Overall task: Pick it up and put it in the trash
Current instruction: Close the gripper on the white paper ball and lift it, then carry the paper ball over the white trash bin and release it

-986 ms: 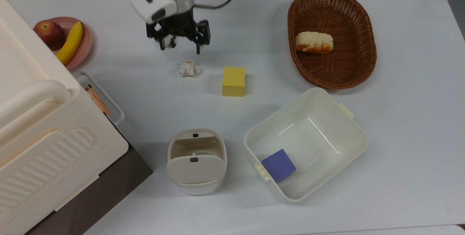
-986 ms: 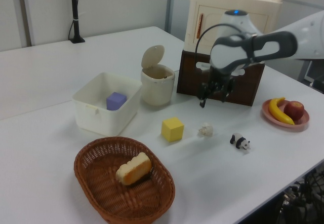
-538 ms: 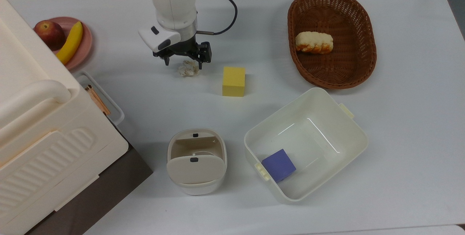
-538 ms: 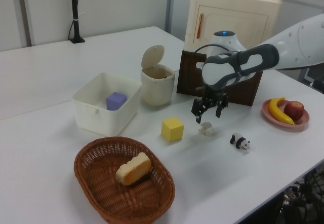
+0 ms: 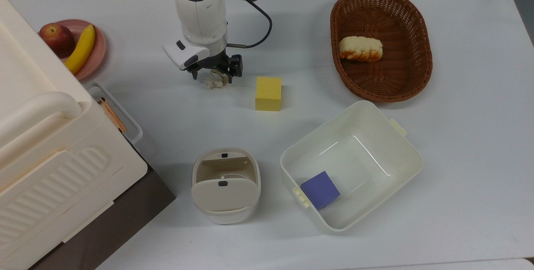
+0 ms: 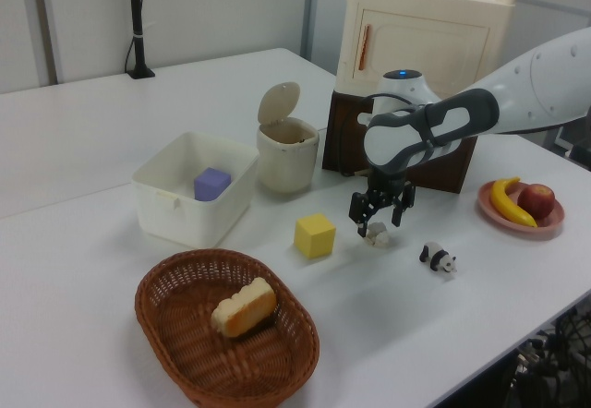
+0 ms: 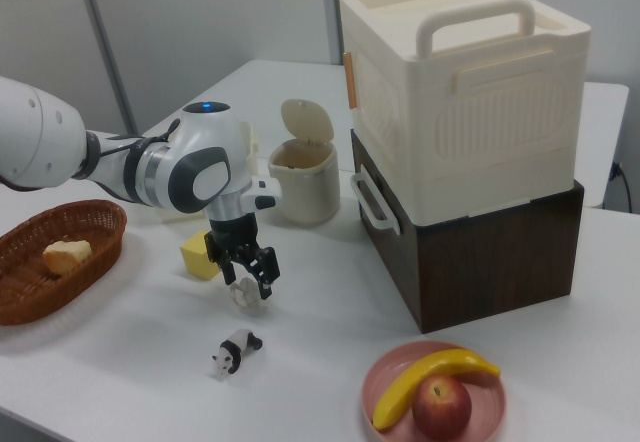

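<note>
lower than half a second ago, the gripper [image 5: 213,74] now straddles the paper ball [image 5: 215,80] on the table [image 5: 459,157], fingers spread, not yet clenched.

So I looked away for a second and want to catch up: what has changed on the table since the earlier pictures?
The gripper has come down from above the table to the crumpled paper ball, its open fingers now either side of it. It has not closed on it; the ball lies where it was. The trash bin, yellow block and panda figurine have not moved.
</note>
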{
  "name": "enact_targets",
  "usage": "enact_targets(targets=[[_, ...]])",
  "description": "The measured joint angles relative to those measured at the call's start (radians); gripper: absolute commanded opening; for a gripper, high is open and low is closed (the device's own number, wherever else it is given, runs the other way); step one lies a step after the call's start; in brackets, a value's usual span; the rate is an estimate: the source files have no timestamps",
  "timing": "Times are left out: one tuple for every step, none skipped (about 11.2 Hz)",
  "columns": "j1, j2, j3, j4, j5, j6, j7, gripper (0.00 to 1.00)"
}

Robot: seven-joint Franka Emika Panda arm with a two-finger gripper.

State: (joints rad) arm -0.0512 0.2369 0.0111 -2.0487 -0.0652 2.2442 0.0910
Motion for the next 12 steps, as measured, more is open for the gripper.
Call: enact_targets(targets=[[0.000,0.004,0.000,0.000,0.000,0.000,0.000,0.12],[0.000,0.009,0.000,0.001,0.000,0.000,0.000,0.11],[0.000,0.013,0.000,0.004,0.000,0.001,-0.001,0.05],[0.000,0.014,0.000,0.009,0.000,0.001,-0.013,0.03],[0.000,0.015,0.000,0.012,0.000,0.001,-0.028,0.02],[0.000,0.016,0.000,0.017,0.000,0.001,-0.033,0.01],[0.000,0.016,0.000,0.028,0.000,0.007,-0.033,0.01],[-0.001,0.017,0.000,0.047,0.000,0.014,-0.033,0.01],[-0.002,0.017,0.000,0.077,0.005,0.015,-0.033,0.01],[-0.005,0.017,0.000,0.110,0.028,0.017,-0.032,0.01],[-0.007,0.016,0.000,0.151,0.057,0.019,-0.032,0.01],[-0.007,0.015,0.000,0.198,0.078,0.021,-0.030,0.02]])
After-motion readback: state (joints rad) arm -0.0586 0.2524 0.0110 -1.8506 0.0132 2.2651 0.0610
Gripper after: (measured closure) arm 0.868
